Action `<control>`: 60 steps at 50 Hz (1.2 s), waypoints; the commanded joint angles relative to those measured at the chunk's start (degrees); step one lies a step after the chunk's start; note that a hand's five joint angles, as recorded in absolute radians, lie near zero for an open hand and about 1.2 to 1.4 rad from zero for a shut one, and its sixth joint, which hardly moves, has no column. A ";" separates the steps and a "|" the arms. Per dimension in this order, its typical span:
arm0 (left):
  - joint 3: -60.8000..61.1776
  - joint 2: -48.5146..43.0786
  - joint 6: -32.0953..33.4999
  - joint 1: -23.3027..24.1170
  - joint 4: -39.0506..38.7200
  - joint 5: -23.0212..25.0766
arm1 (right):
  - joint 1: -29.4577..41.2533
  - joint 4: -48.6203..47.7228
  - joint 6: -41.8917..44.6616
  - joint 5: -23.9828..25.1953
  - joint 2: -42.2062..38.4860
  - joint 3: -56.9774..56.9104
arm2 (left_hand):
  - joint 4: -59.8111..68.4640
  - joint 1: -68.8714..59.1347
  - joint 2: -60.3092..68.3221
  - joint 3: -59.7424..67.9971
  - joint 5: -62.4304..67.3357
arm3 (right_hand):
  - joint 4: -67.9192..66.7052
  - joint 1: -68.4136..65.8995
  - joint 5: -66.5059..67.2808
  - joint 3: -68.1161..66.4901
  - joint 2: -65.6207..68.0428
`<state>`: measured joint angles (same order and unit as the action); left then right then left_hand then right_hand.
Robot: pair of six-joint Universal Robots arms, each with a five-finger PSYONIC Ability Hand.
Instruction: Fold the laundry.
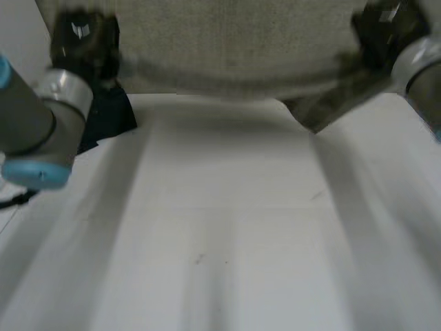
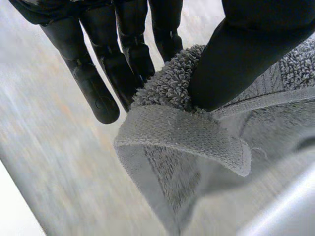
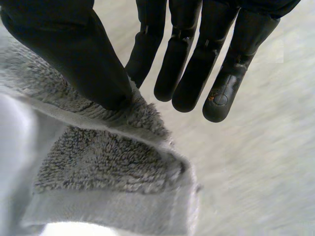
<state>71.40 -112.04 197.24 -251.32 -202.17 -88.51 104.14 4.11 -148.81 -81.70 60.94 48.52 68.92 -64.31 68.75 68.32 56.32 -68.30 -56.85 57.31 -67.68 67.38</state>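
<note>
Towel (image 1: 234, 41), grey with a looped pile, hangs spread wide between two robot hands at the far side of the white bench (image 1: 227, 227), its lower edge sagging in a shallow curve just above the benchtop. The left hand (image 1: 83, 38) grips the towel's upper left corner and the right hand (image 1: 382, 31) grips the upper right corner, with the cloth stretched between them.

Seen from the left wrist, the thumb (image 2: 256, 49) presses a bunched, hemmed corner of the towel (image 2: 187, 132) against the straight black fingers (image 2: 98, 88), pinching it. The hem curls over in a thick fold just below the thumb.

From the right wrist, the right thumb (image 3: 74, 54) bears down on the looped pile by the hem of the other corner (image 3: 108, 157), pinching it against the nearest of the straight fingers (image 3: 221, 93). The other fingers lie alongside, clear of the cloth.

The left arm (image 1: 34, 124), grey with a light-blue cap, reaches in from the near left. The right arm (image 1: 420, 65) enters at the far right. A dark cloth (image 1: 110, 114) lies on the bench at the far left, just behind the left arm and below the left hand.

A darker grey patch (image 1: 313, 114) shows under the towel's lower edge toward the right. Whether it is cloth or shade cannot be told.
</note>
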 commanded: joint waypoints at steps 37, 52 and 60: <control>21.06 0.94 0.16 -3.83 4.94 2.29 | -16.95 -5.25 -23.72 9.63 7.00 49.91 | 11.08 -15.69 11.25 11.68 13.68 | 42.41 30.95 -41.42 41.79 -41.48; 21.24 0.77 0.16 -3.83 4.86 2.29 | -16.69 -11.40 -23.90 13.85 3.84 52.38 | 11.08 -15.69 11.25 11.68 13.68 | 35.01 23.55 -34.02 34.38 -34.08; 21.24 0.94 0.16 -3.83 4.86 2.20 | -14.06 -14.48 -25.04 13.50 -0.38 48.78 | 11.08 -15.69 11.25 11.68 13.68 | 23.08 11.63 -22.09 22.46 -22.15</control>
<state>92.67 -111.19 197.40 -255.12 -197.31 -86.21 87.87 -8.66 -172.92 -67.86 63.92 100.28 68.92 -64.31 68.75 68.32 56.32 -32.04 -27.30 20.96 -32.22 32.17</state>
